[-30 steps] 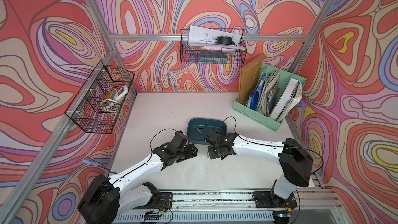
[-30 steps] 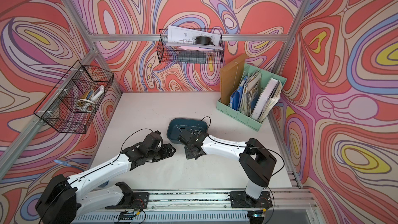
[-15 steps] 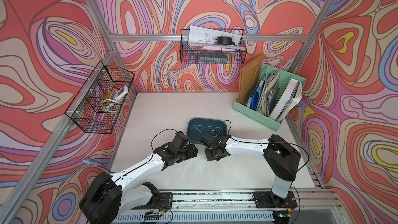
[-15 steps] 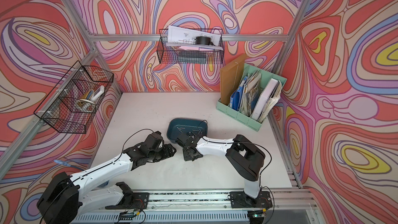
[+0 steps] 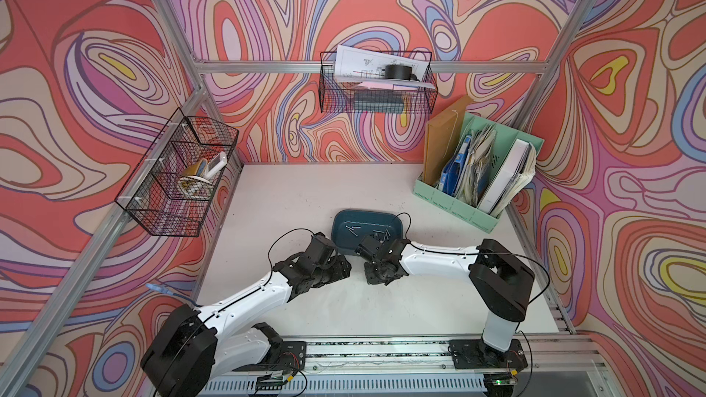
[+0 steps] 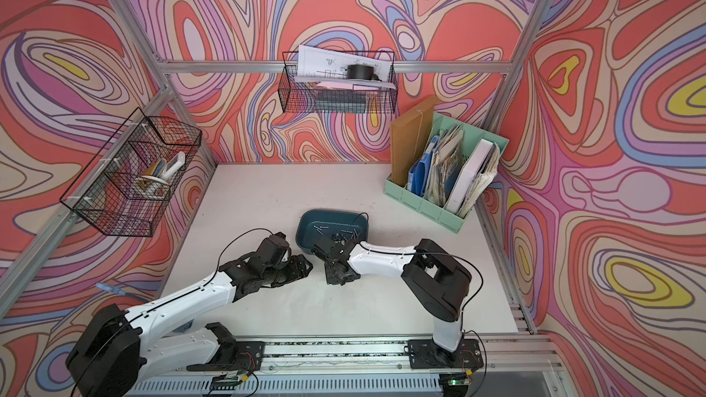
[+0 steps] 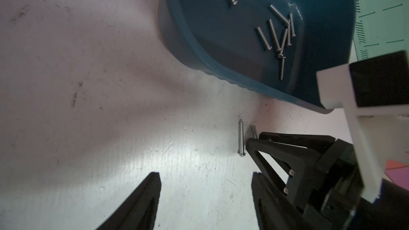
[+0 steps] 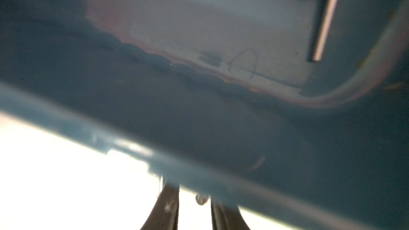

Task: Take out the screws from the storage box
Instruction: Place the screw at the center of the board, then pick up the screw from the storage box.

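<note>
The left fingers (image 5: 344, 266) hang wide apart over the table (image 5: 344, 311), holding nothing. The right fingers (image 5: 376, 280) are down at the table, a little apart, right beside two screws (image 7: 241, 137) already out. Lifting away could bump them and make them roll. Only the left wrist view shows these two; the top views hide them. Just behind, the storage box (image 7: 210, 29) holds more screws (image 7: 274, 36).

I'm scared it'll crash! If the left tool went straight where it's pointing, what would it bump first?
Probably the loose screw on the table, lying just ahead of the left tool beside the right tool. Past that, the storage box wall. Depth is unclear.
</note>
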`<state>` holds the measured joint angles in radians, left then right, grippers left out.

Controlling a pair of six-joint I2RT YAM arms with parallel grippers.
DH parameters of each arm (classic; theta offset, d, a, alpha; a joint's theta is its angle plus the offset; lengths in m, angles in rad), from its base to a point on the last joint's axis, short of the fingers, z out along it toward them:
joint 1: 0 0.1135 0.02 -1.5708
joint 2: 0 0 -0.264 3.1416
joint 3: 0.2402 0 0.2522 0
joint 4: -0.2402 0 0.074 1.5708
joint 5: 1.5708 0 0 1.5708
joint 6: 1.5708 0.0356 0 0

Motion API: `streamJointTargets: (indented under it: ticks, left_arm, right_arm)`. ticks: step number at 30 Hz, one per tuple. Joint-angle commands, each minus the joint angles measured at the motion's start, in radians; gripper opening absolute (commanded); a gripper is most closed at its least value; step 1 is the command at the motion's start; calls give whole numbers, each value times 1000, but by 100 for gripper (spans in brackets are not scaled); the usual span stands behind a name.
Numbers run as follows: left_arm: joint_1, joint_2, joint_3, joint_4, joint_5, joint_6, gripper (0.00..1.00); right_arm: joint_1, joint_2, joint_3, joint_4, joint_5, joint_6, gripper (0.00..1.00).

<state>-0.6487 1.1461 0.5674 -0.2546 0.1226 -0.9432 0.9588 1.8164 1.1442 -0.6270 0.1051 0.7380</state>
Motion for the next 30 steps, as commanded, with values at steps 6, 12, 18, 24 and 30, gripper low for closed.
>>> streamJointTargets:
  ticks: [6, 12, 18, 24, 30]
  left_arm:
    - [-5, -38, 40, -67, -53, 7, 72]
    - [-4, -43, 56, -78, -91, 11, 72]
    - [-4, -31, 79, -89, -127, 27, 73]
    - [-5, 10, 86, -75, -124, 36, 73]
    - [-5, 51, 104, -78, -131, 58, 73]
  right_arm:
    - [6, -191, 72, -94, 78, -45, 27]
    - [-69, -181, 196, -140, 120, -165, 28]
    - [-198, -9, 336, -145, 40, -305, 28]
    - [-264, 129, 396, -98, 31, -486, 30]
    - [-307, 220, 418, -58, 18, -649, 37]
